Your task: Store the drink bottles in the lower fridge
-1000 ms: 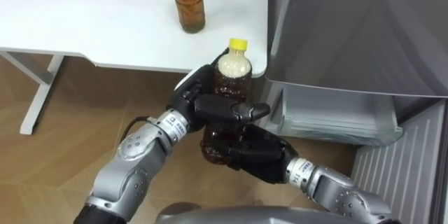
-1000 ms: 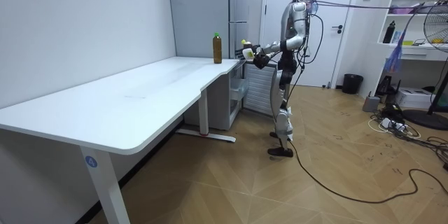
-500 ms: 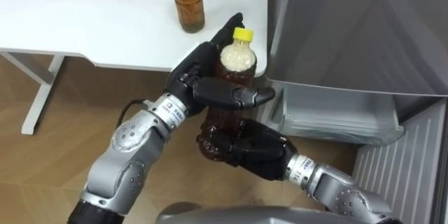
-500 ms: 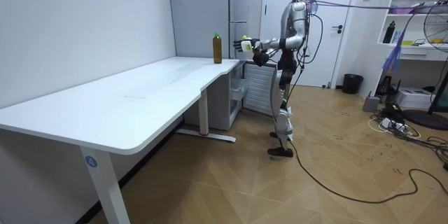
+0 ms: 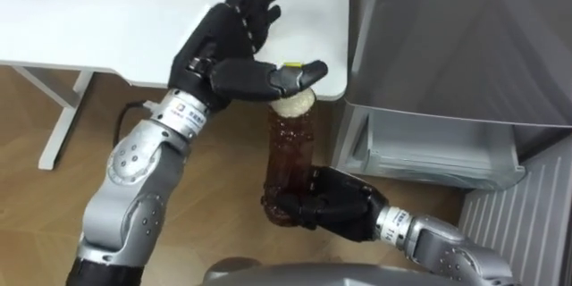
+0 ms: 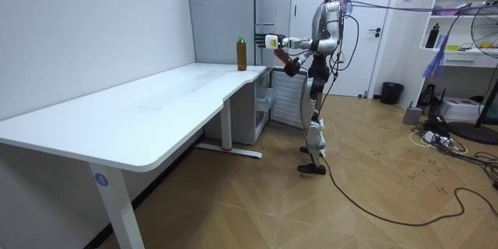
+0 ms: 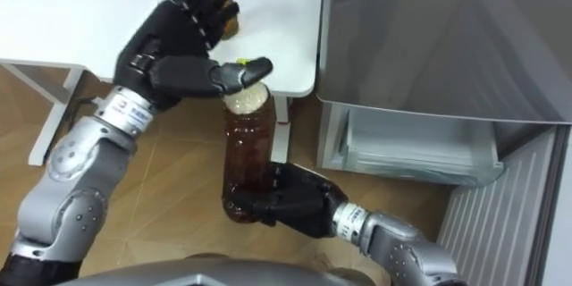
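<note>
As the right robot hand (image 5: 332,207) grips its base, bottle (image 5: 290,150) stands upright

The tall brown plastic drink bottle (image 5: 290,156) stands upright before the right corner of the white worktop (image 5: 89,18), its base clasped from below by the right robot hand (image 5: 335,207). The left robot hand (image 5: 228,40) hangs spread above it, thumb across the cap. Behind that hand, a second brown bottle (image 6: 241,54) stands on the worktop near its right end. Right of the worktop stands the grey metal fridge (image 5: 447,36), its pale lower drawer (image 5: 429,147) right of the held bottle.
</note>
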Controlling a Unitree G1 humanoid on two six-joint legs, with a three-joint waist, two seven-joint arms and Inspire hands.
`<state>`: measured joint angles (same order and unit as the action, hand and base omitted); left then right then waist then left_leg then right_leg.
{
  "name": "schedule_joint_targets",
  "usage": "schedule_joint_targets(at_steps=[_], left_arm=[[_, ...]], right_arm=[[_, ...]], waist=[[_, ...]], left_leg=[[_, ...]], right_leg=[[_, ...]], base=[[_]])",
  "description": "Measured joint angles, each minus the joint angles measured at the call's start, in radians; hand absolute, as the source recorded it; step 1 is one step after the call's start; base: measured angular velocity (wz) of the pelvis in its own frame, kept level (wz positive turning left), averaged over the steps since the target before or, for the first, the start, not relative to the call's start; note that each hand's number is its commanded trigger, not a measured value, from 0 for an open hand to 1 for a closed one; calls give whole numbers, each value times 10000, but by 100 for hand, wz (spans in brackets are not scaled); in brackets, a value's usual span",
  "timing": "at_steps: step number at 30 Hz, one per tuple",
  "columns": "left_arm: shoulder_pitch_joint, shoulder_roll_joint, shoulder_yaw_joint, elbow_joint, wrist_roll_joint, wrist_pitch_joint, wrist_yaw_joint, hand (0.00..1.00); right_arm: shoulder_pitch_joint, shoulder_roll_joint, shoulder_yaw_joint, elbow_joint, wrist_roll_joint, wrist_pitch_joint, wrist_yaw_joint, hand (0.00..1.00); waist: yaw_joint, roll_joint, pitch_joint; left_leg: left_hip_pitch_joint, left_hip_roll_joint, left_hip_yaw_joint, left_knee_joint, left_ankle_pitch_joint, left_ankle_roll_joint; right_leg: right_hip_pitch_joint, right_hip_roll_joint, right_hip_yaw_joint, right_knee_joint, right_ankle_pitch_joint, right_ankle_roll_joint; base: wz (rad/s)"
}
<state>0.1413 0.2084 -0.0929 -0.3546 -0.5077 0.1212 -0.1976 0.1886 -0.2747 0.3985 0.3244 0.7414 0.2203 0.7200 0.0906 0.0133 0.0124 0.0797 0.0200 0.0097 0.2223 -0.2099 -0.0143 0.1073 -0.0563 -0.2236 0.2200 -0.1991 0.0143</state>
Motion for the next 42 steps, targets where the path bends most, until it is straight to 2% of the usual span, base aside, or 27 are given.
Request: schedule_joint_targets(at_steps=[2, 4, 5, 6, 9, 13, 15, 17, 21, 28, 31, 35, 37, 40, 42], left_arm=[[0, -2, 441, -284, -14, -67, 212, 0], [0, -50, 1038, -586, 3, -406, 659, 0], [-1, -92, 1192, -678, 3, -486, 785, 0], [-10, -141, 1405, -864, 5, -711, 1076, 0], [-15, -230, 1794, -1162, 1, -1132, 1711, 0], [-20, -226, 2204, -1236, 4, -1276, 2470, 0], [-21, -227, 2625, -1495, 107, -1302, 2851, 0], [-27, -229, 2918, -1741, 100, -1402, 3199, 0], [-65, -232, 3718, -1912, 115, -1988, 4196, 0], [-119, -232, 4481, -1796, 168, -2364, 6022, 0], [-110, -232, 4944, -1196, 309, -2468, 6608, 0], [10, -231, 5254, 350, 59, -2448, 7260, 0], [369, -227, 5119, 1090, -72, -2440, 7402, 0], [866, -170, 4544, 2845, -968, -2214, 7369, 0], [1095, -165, 3931, 4479, -2584, -1897, 7289, 0]], right_arm=[[22, -1, -237, -1, -60, -2, 105, 100], [204, 12, -533, 20, -66, -15, 158, 100], [262, 12, -590, 26, -66, -16, 169, 100], [383, 17, -690, 49, -66, -16, 214, 100], [679, 40, -725, 50, -68, -16, 223, 100], [782, 26, -729, 46, -67, -16, 236, 100], [827, 41, -906, 42, -310, -47, 241, 100], [938, 95, -1041, 42, -501, -75, 240, 100], [1165, 123, -1161, 37, -1151, -114, 227, 100], [1270, 164, -1144, 35, -1190, -219, 24, 100], [1299, 146, -1164, -89, -1194, -218, -172, 100], [1302, 177, -1162, -358, -1197, -209, -432, 100], [1305, 151, -1146, -470, -1190, -204, -540, 100], [1300, 184, -1145, -619, -1051, -73, -766, 100], [1298, 189, -1110, -622, -825, 38, -997, 100]], waist=[[7, -8, -8], [34, -29, -19], [58, -41, -49], [160, -69, -86], [376, -162, -136], [575, -103, -97], [620, -6, -39], [717, 85, -21], [950, 201, -103], [1489, 98, -130], [1646, 98, -130], [1674, 152, -98], [1605, 175, -104], [1595, 144, -123], [1625, 96, -150]], left_leg=[[36, 1, -4, -8, 0, 0], [188, 2, 13, -64, 0, 0], [201, 2, 22, -88, 0, 0], [211, 3, 41, -95, 0, 0], [223, 6, 42, -89, 0, 0], [214, -4, -16, 5, -2, 0], [212, -4, -112, -4, -3, -1], [241, -3, -116, -32, -3, -2], [399, -7, -114, -185, 5, -11], [547, -24, -139, -216, 5, -12], [603, -25, -142, -263, 6, -12], [678, -27, -145, -296, 6, -12], [744, -27, -128, -361, 5, -11], [696, -35, -174, -372, 5, -11], [705, -35, -174, -400, 5, -11]], right_leg=[[70, 0, -27, -5, 0, 0], [191, -1, -22, -23, -5, 6], [197, 0, -10, -28, -7, 10], [194, 6, 10, -81, -9, 11], [224, 23, 28, -163, -4, 6], [302, 22, 3, -167, 3, 5], [332, 30, -43, -171, 5, 2], [336, 33, -53, -170, 4, 3], [480, 48, -89, -372, -1, 5], [664, 44, -185, -524, 10, 10], [694, 44, -175, -536, 9, 12], [810, 46, -202, -621, 9, 13], [844, 52, -169, -667, 8, 17], [834, 50, -230, -669, 13, 24], [834, 51, -229, -671, 13, 25]], base=[[0], [0], [-6], [-5], [-1], [5], [9], [3], [0], [2], [0], [0], [0], [4], [0]])
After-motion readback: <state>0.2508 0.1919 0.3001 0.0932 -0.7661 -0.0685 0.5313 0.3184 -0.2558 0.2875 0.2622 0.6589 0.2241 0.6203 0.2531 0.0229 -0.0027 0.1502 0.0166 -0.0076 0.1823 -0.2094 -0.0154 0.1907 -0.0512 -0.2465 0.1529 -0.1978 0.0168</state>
